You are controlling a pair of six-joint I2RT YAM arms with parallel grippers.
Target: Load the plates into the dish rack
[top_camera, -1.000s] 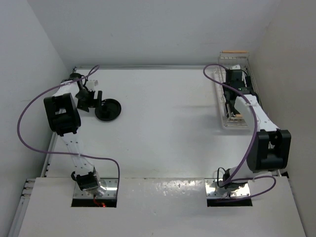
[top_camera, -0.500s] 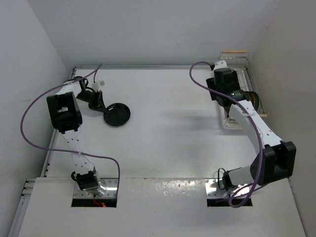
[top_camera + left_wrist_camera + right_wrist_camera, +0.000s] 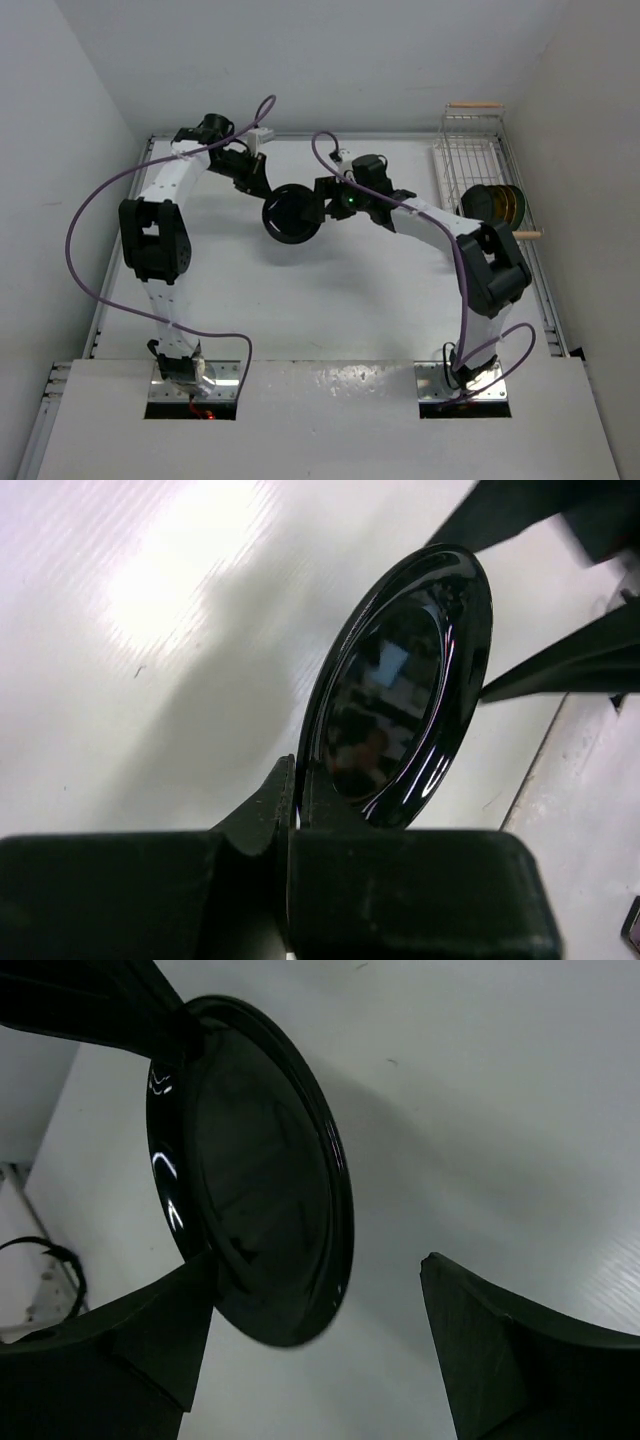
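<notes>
Black plate (image 3: 292,214), gripped on edge by the closed left hand (image 3: 267,191), hangs just left of the open right hand (image 3: 324,201).

table: plain white tabletop (image 3: 350,300), takes up pretty much the whole middle
walls: blank white all round, back wall (image 3: 300,60) at 12 o'clock, left wall (image 3: 50,150) at 9, right wall (image 3: 590,120) at 3
front: glossy white board (image 3: 330,420) at 6 o'clock
light: soft, from overhead, with one bright glare patch (image 3: 190,570) on the tabletop

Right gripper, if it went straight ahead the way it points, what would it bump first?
Most likely the black plate, held on edge by the left gripper; its rim lies just ahead of the open right gripper.
</notes>
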